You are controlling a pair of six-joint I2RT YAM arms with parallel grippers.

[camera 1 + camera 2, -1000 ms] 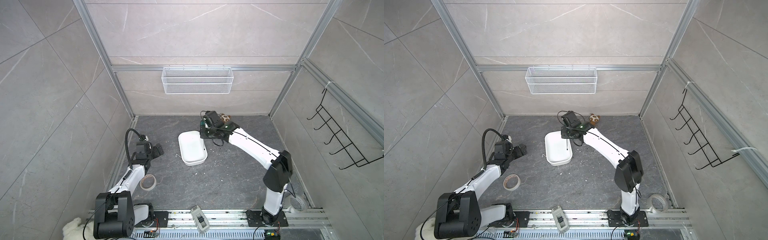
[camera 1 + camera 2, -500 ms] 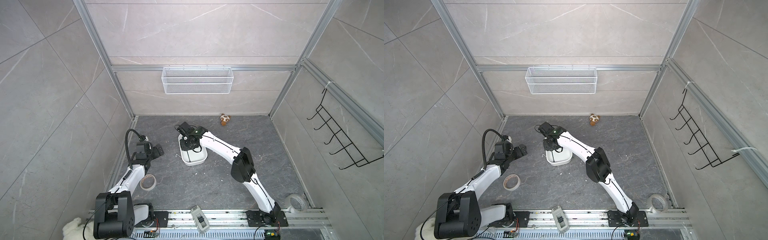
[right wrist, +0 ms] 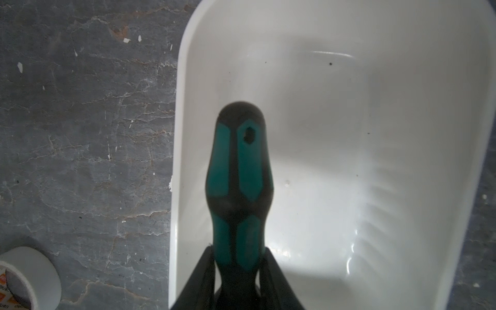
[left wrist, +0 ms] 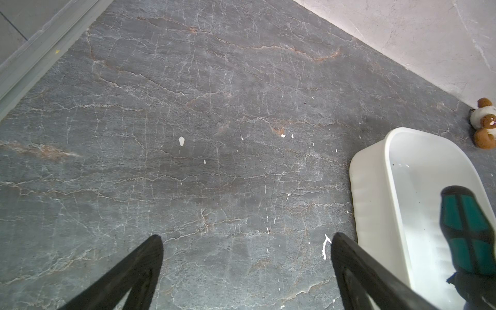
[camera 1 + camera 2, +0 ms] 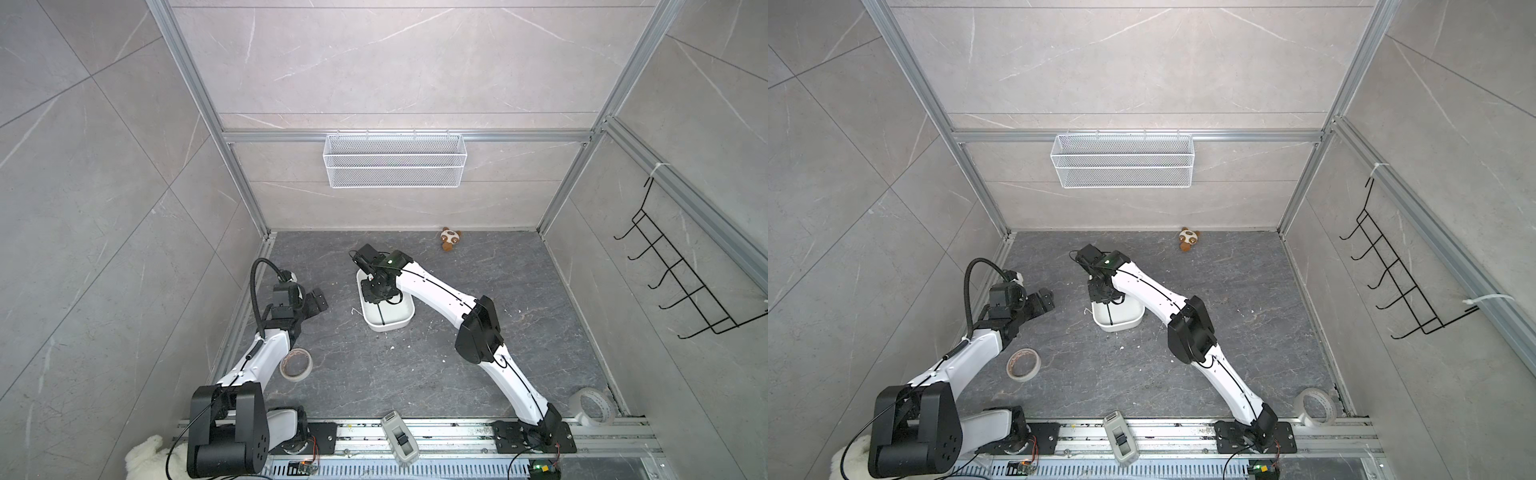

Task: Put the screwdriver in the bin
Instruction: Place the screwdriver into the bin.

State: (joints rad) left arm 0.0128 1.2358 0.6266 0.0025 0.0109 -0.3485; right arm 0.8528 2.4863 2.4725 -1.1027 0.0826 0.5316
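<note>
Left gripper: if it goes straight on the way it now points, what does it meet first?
Probably the bare grey floor. The left gripper stands open, and the bin lies off to one side of its line, though depth is unclear.

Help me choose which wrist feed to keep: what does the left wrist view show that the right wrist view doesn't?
Left wrist only: the plush toy and the open left claw. Right wrist only: a tape roll, and the right claw closed on the screwdriver handle. Both: that teal-and-black handle over the white bin.
</note>
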